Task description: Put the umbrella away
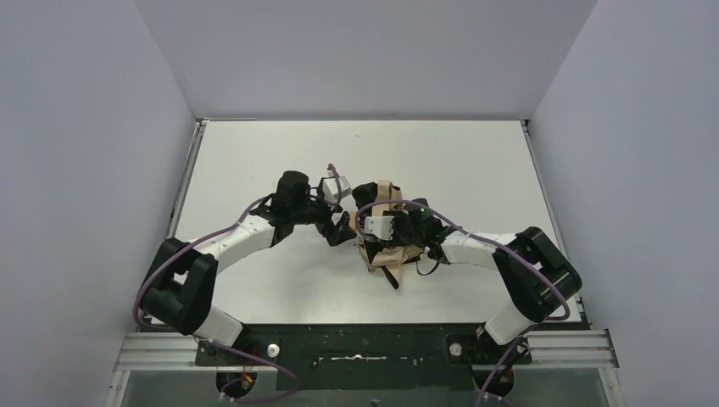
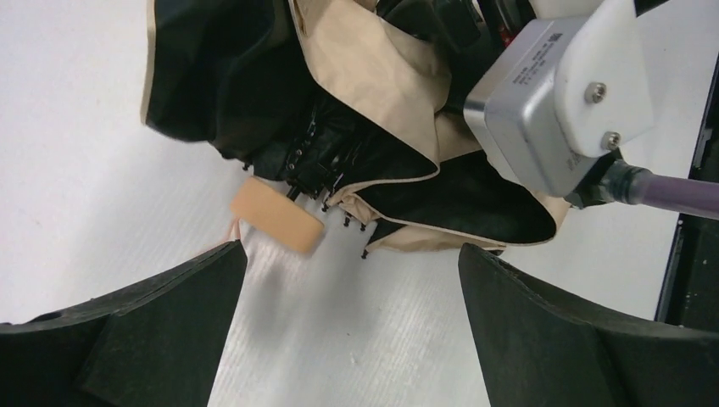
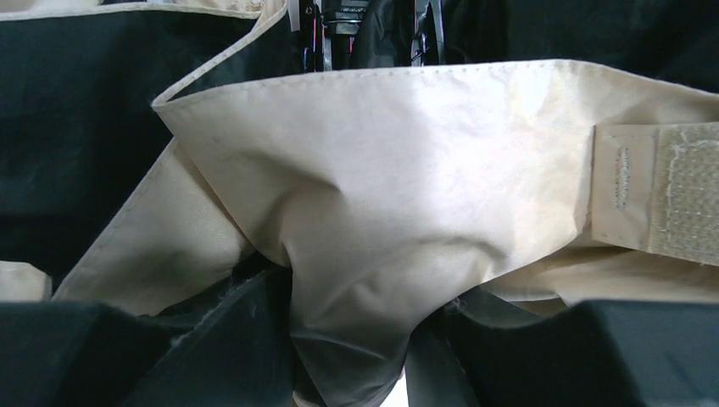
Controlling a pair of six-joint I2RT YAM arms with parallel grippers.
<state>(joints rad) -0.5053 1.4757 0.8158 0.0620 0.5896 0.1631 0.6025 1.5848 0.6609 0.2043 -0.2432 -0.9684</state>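
half-folded tan umbrella (image 1: 386, 248) lies crumpled near the middle of the white counter (image 1: 475, 161), well apart from the far and side edges, with broad white surface showing all round it. the left gripper (image 2: 352, 263) hovers just beside it, jaws spread wide over bare counter and touching nothing, the blurred tan handle (image 2: 277, 222) close ahead of them. the right gripper (image 3: 356, 339) sits on top of the bundle, jaws pinching a fold of tan canopy; a hook-and-loop strap (image 3: 670, 191) shows at the right edge of its view.
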